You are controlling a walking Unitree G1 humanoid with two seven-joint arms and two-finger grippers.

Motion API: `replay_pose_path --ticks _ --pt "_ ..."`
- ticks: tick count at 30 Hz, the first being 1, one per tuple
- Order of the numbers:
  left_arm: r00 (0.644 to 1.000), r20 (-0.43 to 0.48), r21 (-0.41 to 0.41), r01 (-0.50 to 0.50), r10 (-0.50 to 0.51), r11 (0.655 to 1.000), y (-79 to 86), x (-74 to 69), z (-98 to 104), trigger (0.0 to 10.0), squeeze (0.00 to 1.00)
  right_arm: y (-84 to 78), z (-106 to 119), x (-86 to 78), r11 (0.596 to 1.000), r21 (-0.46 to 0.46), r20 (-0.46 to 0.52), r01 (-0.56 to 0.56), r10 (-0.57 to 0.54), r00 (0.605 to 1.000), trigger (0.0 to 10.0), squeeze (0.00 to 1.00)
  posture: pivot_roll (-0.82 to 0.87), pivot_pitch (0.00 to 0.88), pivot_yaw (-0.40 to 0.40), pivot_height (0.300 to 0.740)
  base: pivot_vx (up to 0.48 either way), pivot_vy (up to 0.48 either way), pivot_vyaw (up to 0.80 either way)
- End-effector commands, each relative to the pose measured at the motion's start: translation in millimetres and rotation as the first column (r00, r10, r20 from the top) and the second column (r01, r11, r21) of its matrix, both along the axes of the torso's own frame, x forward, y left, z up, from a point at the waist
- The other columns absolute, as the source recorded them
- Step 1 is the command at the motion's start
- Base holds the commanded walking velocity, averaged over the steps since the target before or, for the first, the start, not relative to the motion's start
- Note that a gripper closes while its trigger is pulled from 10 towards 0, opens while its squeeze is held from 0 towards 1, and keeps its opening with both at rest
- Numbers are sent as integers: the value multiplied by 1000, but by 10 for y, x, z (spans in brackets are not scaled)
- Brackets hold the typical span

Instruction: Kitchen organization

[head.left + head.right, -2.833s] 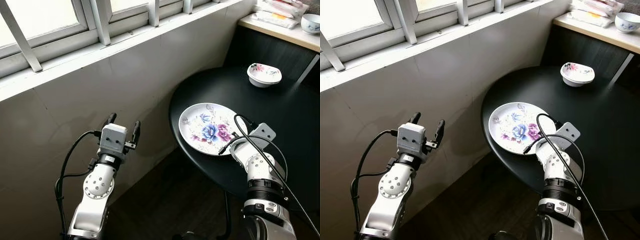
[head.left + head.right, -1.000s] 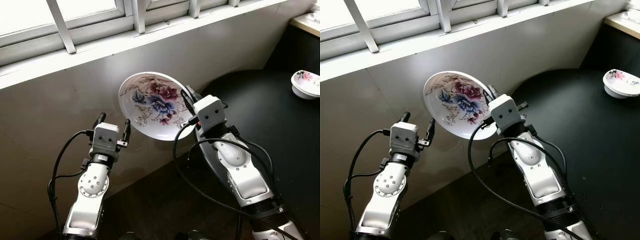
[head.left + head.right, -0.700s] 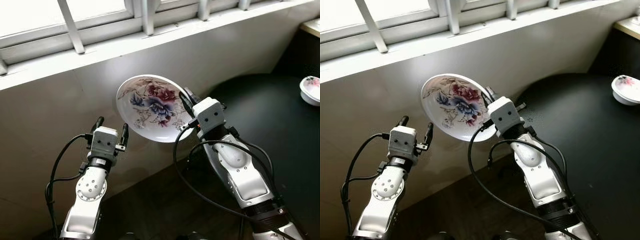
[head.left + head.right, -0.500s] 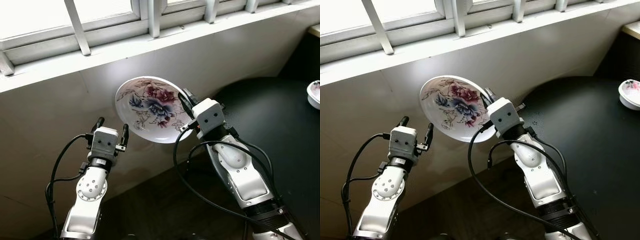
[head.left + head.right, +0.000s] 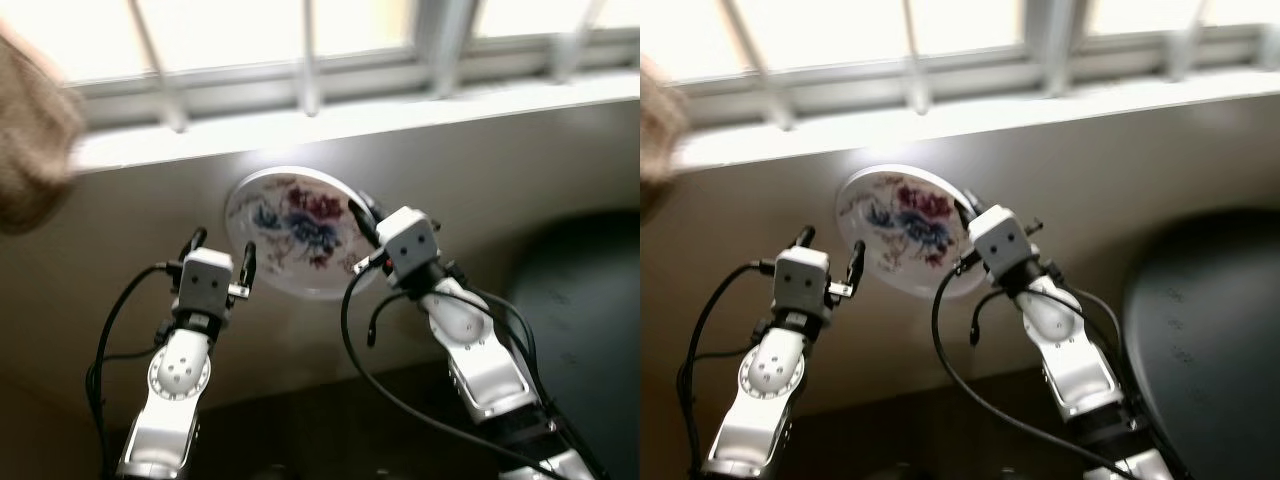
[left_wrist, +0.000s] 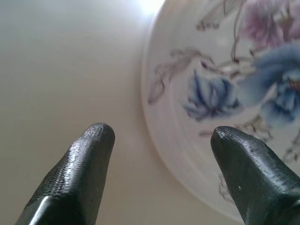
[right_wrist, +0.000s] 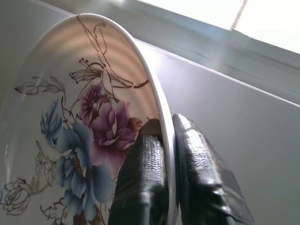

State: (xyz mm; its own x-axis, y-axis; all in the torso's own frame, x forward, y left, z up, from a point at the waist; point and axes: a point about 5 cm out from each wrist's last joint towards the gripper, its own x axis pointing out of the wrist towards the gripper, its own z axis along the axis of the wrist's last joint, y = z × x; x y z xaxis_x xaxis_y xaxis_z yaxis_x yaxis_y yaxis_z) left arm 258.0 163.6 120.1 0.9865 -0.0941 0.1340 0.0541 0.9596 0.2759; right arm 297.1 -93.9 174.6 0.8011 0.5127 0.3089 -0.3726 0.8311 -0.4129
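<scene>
Plate point(image 5: 297, 232): up in the air, tipped on its side, flower face turned toward the robot, in front of the wall point(image 5: 520, 160) under the window sill point(image 5: 330, 125); well away from the black table point(image 5: 590, 300) and its round edge.
Right gripper point(image 7: 168, 154): pinched tight on the plate's rim, one finger on the flower side, one on the back; likely a firm pinch so the plate cannot slip.
Left gripper point(image 6: 159, 140): fingers spread wide, holding nothing, just beside the plate's other edge; maybe ready to help, hard to say.
Views: blurry, probably from turning.
Brown blurry thing point(image 5: 30, 140): too fuzzy to name.
</scene>
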Motion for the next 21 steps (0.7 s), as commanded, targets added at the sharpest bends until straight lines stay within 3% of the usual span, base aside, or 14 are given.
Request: replay_pose_path --ticks 1,21 --pt "1000 5 -3 8 -8 1000 -32 -8 8 10000 0 -17 69 8 1000 12 35 -6 5 999 0 0 37 17 -14 740 0 0 800" --pt "1000 14 8 2 -2 1000 -20 6 27 10000 0 20 74 31 1000 11 34 -26 26 999 0 0 42 31 -14 740 0 0 800"
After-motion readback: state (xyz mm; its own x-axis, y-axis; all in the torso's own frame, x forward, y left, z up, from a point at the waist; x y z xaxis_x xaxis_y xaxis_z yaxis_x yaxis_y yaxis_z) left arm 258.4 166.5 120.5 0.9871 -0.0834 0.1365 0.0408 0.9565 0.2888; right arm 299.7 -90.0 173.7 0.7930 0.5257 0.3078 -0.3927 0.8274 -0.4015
